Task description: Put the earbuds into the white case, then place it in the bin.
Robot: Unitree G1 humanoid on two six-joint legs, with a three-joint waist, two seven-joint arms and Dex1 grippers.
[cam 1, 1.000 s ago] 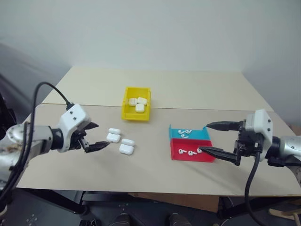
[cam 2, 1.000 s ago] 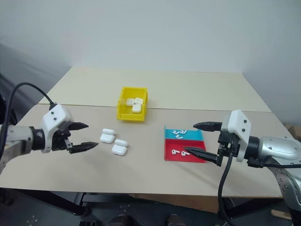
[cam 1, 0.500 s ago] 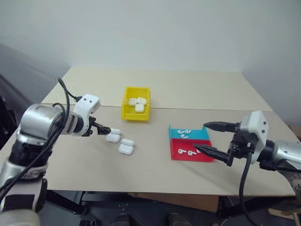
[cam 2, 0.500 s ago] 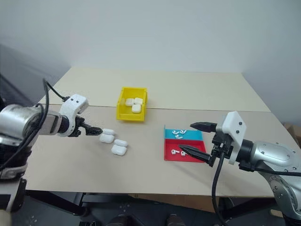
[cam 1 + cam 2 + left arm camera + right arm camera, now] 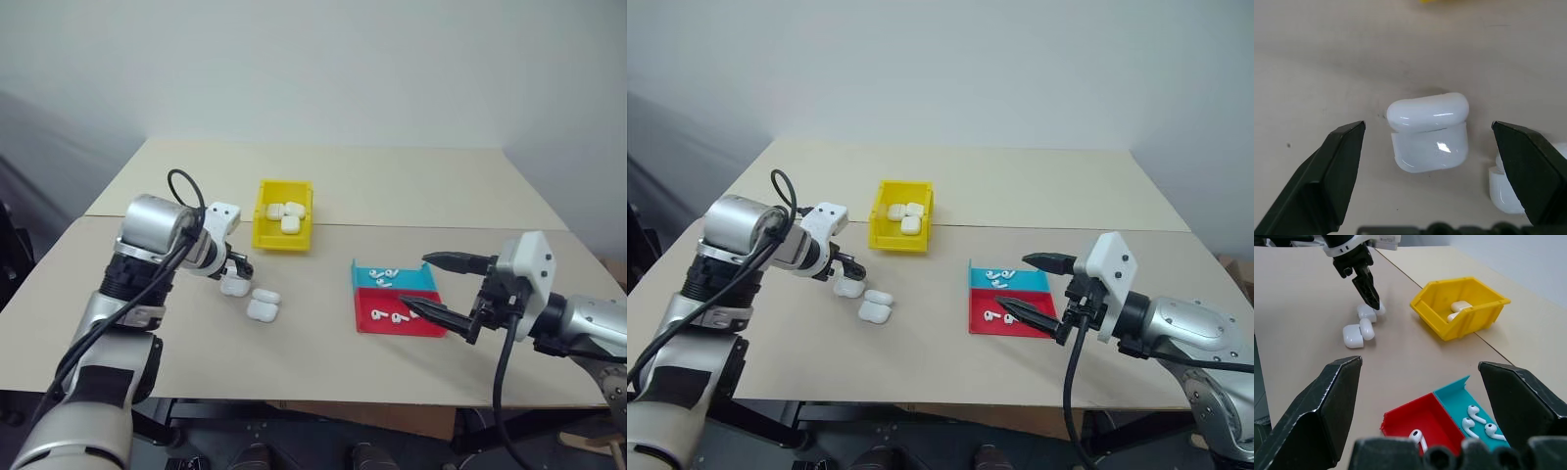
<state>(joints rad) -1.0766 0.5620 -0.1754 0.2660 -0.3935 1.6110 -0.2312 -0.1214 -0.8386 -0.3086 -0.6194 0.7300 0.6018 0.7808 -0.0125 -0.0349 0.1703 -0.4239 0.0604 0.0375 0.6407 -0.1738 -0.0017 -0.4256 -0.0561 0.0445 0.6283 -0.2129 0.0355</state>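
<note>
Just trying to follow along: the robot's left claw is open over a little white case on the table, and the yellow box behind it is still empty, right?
Not quite. The left claw is open over a white case on the table, but the yellow box is not empty: the left eye view shows white cases lying inside it.

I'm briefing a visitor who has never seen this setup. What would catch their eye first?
Probably the bright yellow bin mid-table, with white cases inside. Next, the left tool, open, poised over one white case in the loose cluster on the table. To the right sit a red tray and a teal tray holding earbuds, with the right tool open beside them.
</note>
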